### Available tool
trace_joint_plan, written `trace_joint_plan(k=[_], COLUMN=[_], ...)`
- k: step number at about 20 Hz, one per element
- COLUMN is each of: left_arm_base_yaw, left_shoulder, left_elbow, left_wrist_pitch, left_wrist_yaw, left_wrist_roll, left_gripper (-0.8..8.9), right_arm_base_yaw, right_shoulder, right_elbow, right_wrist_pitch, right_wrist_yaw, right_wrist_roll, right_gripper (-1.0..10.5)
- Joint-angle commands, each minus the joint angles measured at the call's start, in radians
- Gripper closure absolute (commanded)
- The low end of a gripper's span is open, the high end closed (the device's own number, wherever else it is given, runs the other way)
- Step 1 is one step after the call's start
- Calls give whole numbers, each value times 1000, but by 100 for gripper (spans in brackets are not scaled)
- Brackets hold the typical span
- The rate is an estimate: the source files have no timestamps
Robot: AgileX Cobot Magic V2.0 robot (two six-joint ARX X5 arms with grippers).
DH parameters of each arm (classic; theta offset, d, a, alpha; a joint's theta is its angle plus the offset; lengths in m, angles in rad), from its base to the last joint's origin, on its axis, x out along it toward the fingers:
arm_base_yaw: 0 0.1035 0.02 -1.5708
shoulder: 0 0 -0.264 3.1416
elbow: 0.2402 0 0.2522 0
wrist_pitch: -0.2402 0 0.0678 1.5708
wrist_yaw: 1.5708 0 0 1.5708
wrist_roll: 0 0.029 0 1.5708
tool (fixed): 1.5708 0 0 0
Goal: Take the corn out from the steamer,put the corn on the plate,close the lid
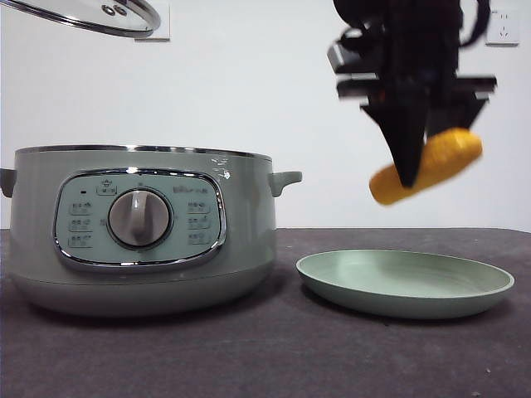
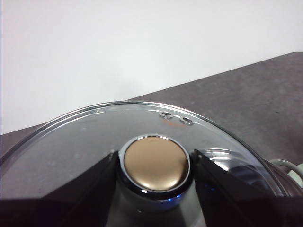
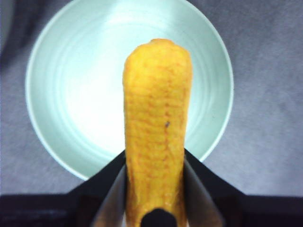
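My right gripper (image 1: 408, 170) is shut on the yellow-orange corn (image 1: 440, 162) and holds it in the air well above the pale green plate (image 1: 465, 303). In the right wrist view the corn (image 3: 156, 123) hangs over the plate (image 3: 61, 94), between the jaws of my right gripper (image 3: 155, 187). The sage-green steamer (image 1: 249, 215) stands open at the left of the table. My left gripper (image 2: 154, 165) is shut on the knob (image 2: 155, 163) of the glass lid (image 2: 85, 142) and holds the lid (image 1: 91, 15) high above the steamer, at the top left of the front view.
The plate lies on the dark table (image 1: 274, 356) just right of the steamer, close to its side handle (image 1: 286, 178). A white wall is behind. A wall socket (image 1: 502, 26) is at the top right.
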Motion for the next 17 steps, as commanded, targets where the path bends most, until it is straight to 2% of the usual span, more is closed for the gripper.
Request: trace_joint_plan(k=[1, 10, 13, 14, 17], left_arm_base_yaw=[0, 0, 0, 0, 0], left_shoulder=[-12, -10, -9, -8, -8], left_elbow=[9, 9, 9, 9, 9], left_wrist_pitch=[56, 56, 54, 54, 47], left_wrist_yaw=[-1, 29, 30, 30, 30], left_wrist_roll=[11, -13, -16, -16, -16], left_gripper=[822, 822, 822, 822, 822], right_arm_base_yaw=[1, 4, 3, 2, -1], right_shoulder=[-40, -78, -78, -78, -78], right_elbow=[-122, -348, -403, -418, -436], right_wrist_pitch=[111, 438, 529, 554, 583], right_wrist_yaw=[-1, -5, -33, -37, -56], right_wrist_roll=[16, 12, 11, 11, 12], right_gripper=[959, 944, 935, 916, 758])
